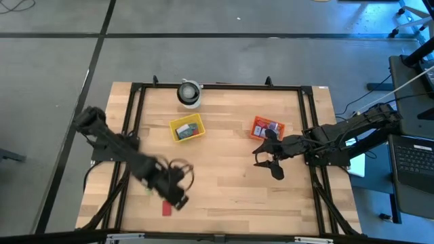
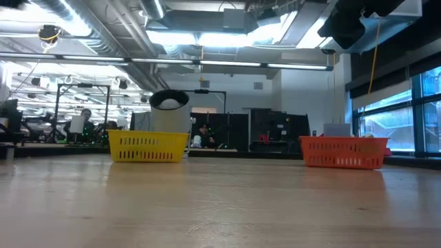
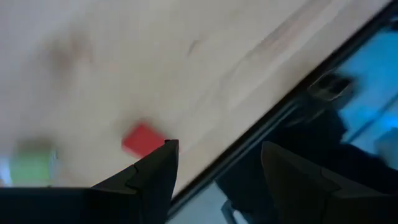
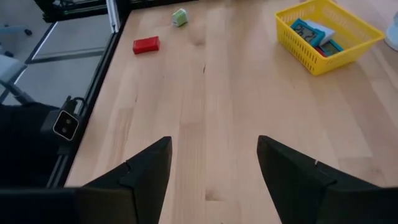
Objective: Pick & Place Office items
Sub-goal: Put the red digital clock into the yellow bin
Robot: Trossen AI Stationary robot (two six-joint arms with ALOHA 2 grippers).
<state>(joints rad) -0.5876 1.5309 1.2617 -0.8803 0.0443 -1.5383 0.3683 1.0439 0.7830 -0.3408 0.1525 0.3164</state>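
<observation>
My left gripper point(image 3: 214, 171), jaws spread and empty, hovers beside the red block point(image 3: 142, 139). I should centre it between them, then descend to the tabletop point(image 3: 205, 56).

On the counter point(image 1: 230, 183), seen from above, one mesh basket point(image 1: 186, 129) sits just left of centre with office items inside, and a second mesh basket point(image 1: 267, 128) lies at its 3 o'clock, also filled. A round container point(image 1: 189, 93) stands at 12 o'clock from the first basket, near the far edge. A flat block point(image 1: 167, 208) lies near the front edge at 7 o'clock from centre, with a small clip point(image 4: 180, 17) close beside it. The left hand point(image 1: 178, 193) hangs just beside the block; the right hand point(image 1: 268, 165) is at 6 o'clock from the second basket.
</observation>
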